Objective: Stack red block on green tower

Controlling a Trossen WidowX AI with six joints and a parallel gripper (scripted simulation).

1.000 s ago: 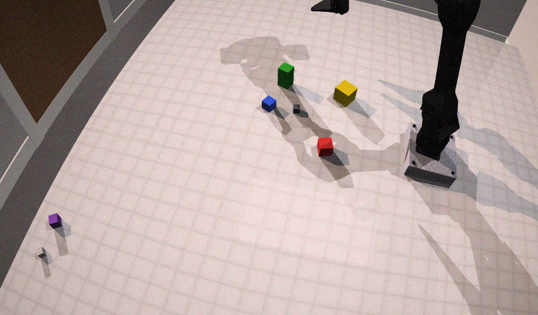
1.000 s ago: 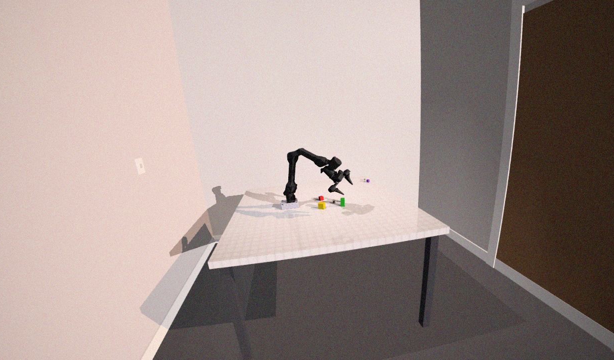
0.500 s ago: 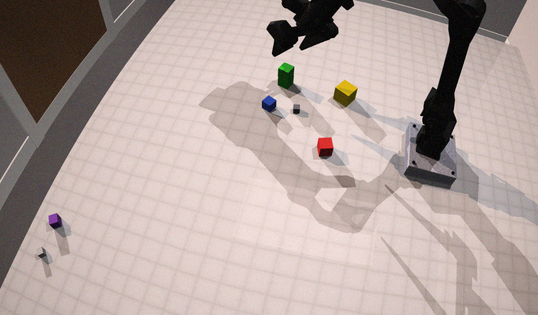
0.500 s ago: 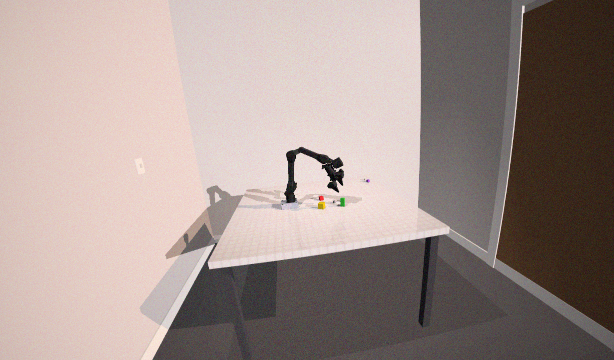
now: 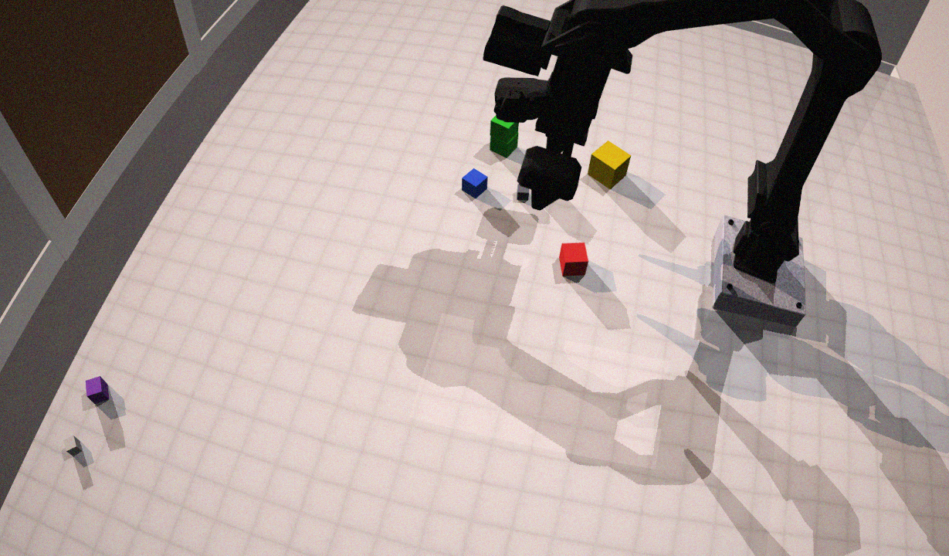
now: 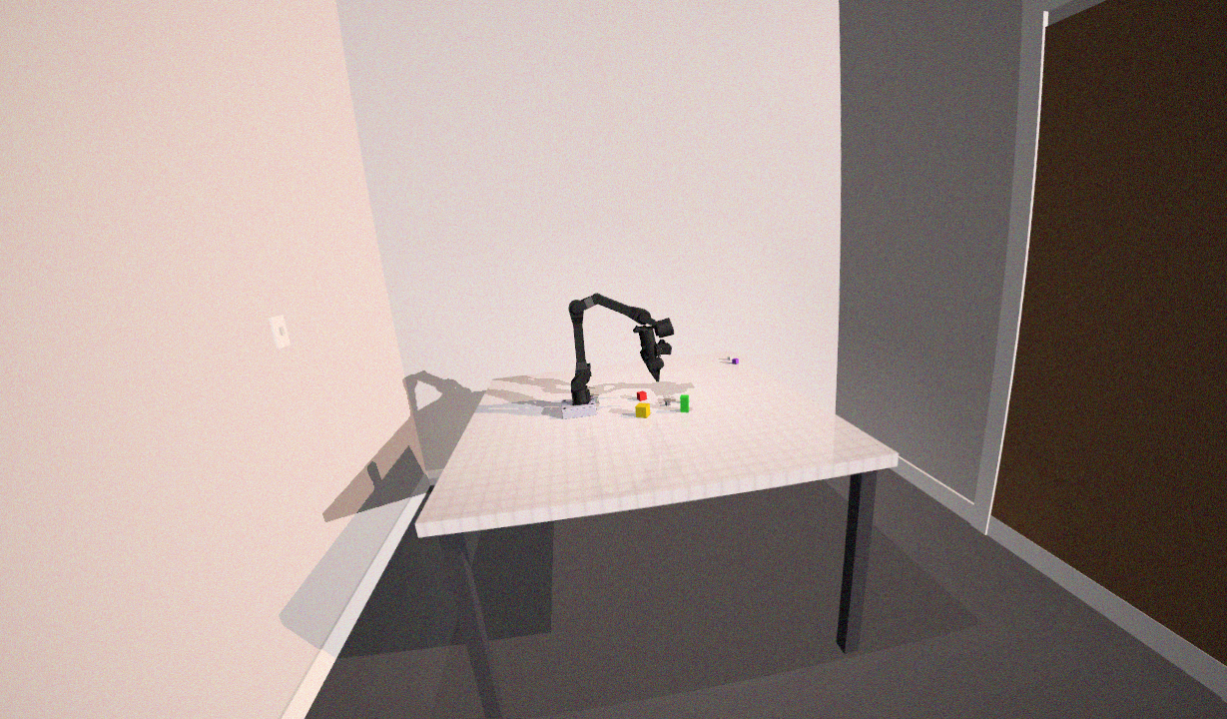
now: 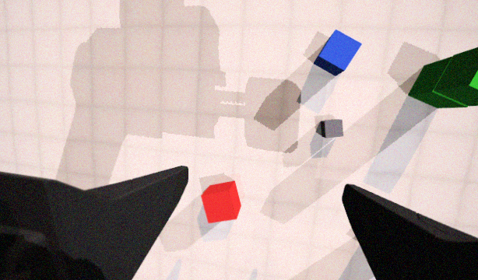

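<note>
The red block point(image 5: 573, 259) point(image 6: 641, 394) point(image 7: 221, 202) lies on the tiled table top, apart from the other blocks. The green tower point(image 5: 503, 138) point(image 6: 684, 403) point(image 7: 441, 83) is two green blocks high and stands upright. In the top view the arm partly covers its top, and in the wrist view it is cut off by the right edge. My gripper point(image 7: 263, 182) is open and empty and points down from above the table. In the wrist view the red block shows between the fingertips, nearer the left finger and well below them.
A blue block point(image 5: 474, 183) point(image 7: 337, 52) and a small dark grey cube point(image 5: 523, 196) point(image 7: 333, 128) lie near the tower. A larger yellow block point(image 5: 608, 164) point(image 6: 642, 410) lies between tower and arm base. A purple block point(image 5: 97, 390) and small grey piece point(image 5: 74, 448) lie far off.
</note>
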